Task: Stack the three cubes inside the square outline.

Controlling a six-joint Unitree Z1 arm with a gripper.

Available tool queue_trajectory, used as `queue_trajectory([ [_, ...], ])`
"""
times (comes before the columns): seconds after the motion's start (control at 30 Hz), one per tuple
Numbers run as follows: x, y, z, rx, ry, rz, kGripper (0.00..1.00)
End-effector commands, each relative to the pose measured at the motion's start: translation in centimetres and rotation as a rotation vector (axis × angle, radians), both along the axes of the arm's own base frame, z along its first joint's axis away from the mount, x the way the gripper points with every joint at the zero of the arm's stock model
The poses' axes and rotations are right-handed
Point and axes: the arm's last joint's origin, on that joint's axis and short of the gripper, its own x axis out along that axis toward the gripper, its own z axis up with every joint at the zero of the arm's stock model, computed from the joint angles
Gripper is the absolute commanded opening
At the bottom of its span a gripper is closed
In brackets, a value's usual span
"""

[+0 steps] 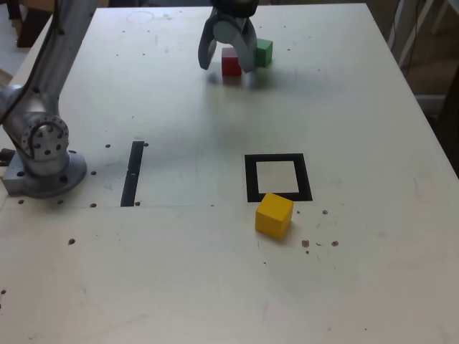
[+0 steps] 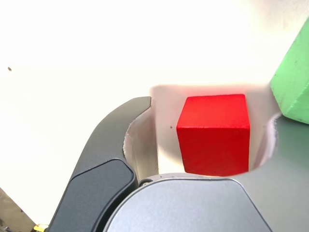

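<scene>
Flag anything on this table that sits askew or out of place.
The yellow wooden cube sits turned at an angle, overlapping the near edge of the black square outline rather than inside it. Nothing looks spilled or damaged.

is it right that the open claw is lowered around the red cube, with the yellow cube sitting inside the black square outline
Not quite. In the exterior view the yellow wooden cube sits outside the black square outline, just past its near edge and overlapping the middle of it. The rest holds: the open claw is lowered around the red wooden cube.
</scene>
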Motion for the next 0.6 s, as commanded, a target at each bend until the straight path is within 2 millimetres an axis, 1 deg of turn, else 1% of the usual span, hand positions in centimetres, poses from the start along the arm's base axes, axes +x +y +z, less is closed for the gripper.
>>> queue_trajectory([
  [0.0,0.09,0.18,-0.19,-0.001,0.003,-0.001,0.65],
  [0.13,0.23,0.29,-0.33,-0.004,-0.001,0.001,0.61],
  [0.27,0.36,0.31,-0.47,-0.014,-0.012,0.005,0.60],
  [0.33,0.42,0.33,-0.48,-0.018,-0.018,0.006,0.58],
  [0.57,0.69,0.49,-0.01,-0.010,-0.038,0.008,0.42],
])
